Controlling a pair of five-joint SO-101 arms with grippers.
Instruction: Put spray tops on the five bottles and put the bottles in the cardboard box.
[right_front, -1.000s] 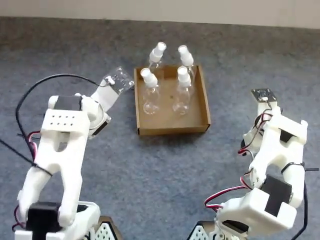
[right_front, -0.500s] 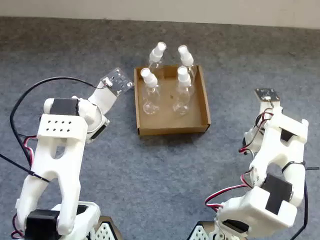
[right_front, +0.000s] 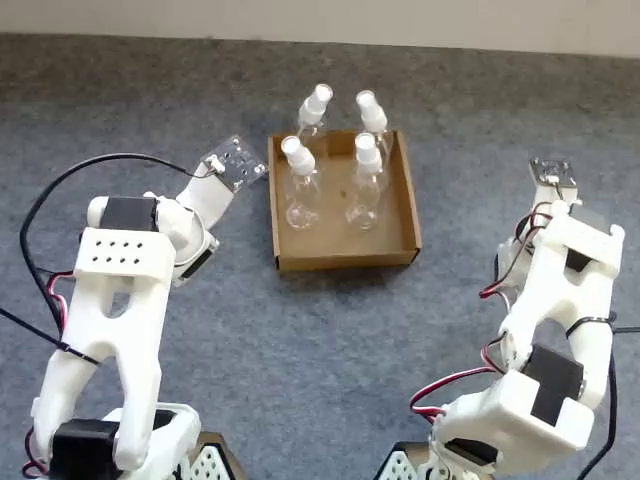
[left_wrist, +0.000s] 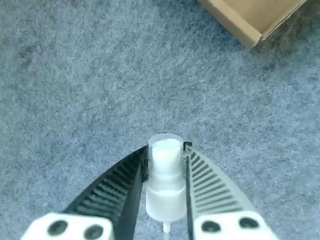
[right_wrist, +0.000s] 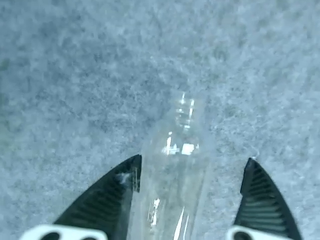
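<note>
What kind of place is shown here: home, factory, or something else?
Probably a robotics lab bench or hobby table: a small white left arm and right arm stand on grey carpet-like cloth, beside a cardboard box of spray bottles.

table cover (right_front: 300, 340): grey fuzzy cloth | cardboard box (right_front: 345, 261): matt brown card | bottle (right_wrist: 175, 170): clear glossy plastic | spray top (left_wrist: 165, 175): white smooth plastic
</note>
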